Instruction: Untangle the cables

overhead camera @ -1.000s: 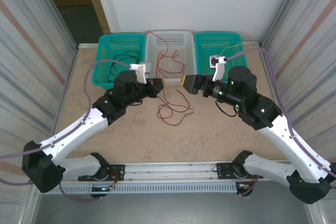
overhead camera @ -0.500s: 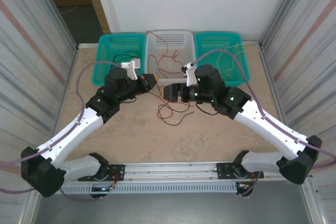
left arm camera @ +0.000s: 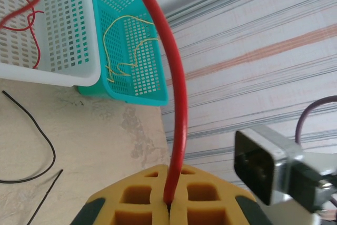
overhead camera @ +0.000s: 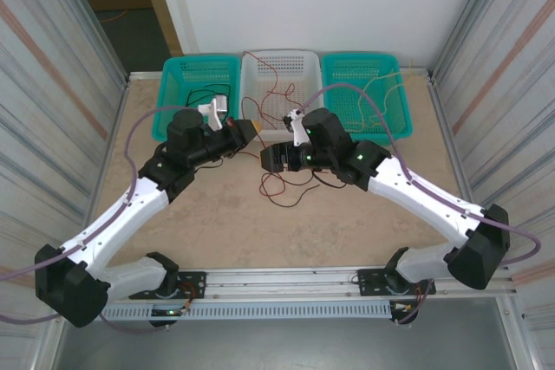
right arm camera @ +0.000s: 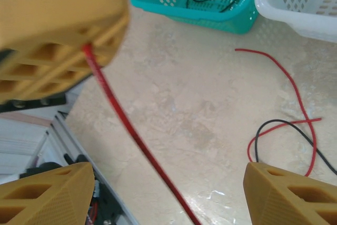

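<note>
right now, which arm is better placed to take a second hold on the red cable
Right. The right claw is open with the red cable running between its fingers, close to the left claw, which is shut on that cable.

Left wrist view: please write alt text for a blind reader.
The left gripper is shut on a red cable that arcs upward. Behind stand a white basket and a teal basket holding a pale yellow cable.
</note>
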